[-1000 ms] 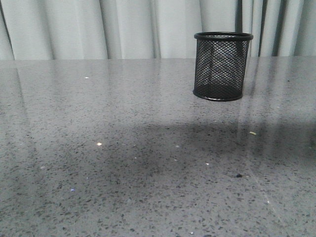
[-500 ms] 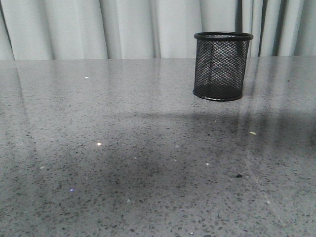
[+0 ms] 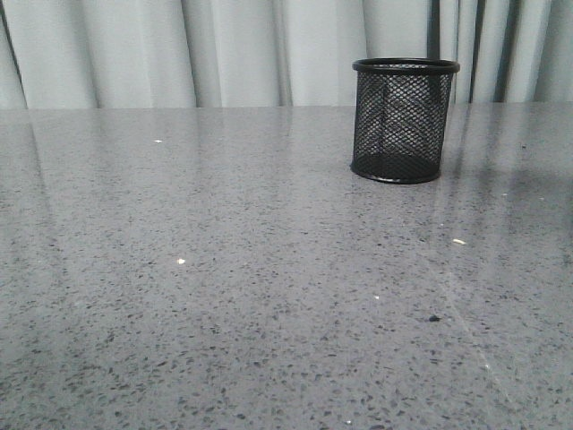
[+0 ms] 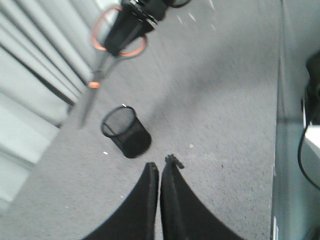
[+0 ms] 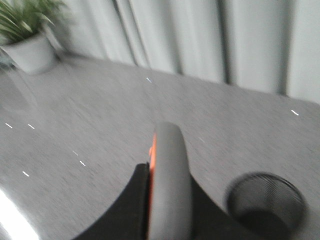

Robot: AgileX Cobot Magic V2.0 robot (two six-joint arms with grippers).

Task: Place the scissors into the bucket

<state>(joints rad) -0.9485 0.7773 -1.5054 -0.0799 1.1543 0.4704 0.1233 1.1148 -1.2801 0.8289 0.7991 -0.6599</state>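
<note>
Left wrist view: right gripper [image 4: 131, 24] clamps scissors [image 4: 107, 47] by handles, blades hanging down to enter bucket [image 4: 126, 131] | bucket upright, far right on table [image 3: 224, 296] | left gripper [image 4: 159, 172] closed, empty.

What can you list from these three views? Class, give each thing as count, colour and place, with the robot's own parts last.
bucket: one, black wire mesh, upright on the far right of the table.
scissors: one pair, dark grey handles lined orange, held in the air above the table beside the bucket, blades pointing down.
table: one, grey speckled stone.
curtain: pale grey, behind the table.
potted plant: one, green in a pale pot, off the table's edge.
left gripper: black, closed and empty, above the table.
right gripper: black, clamping the scissors' handles.
</note>
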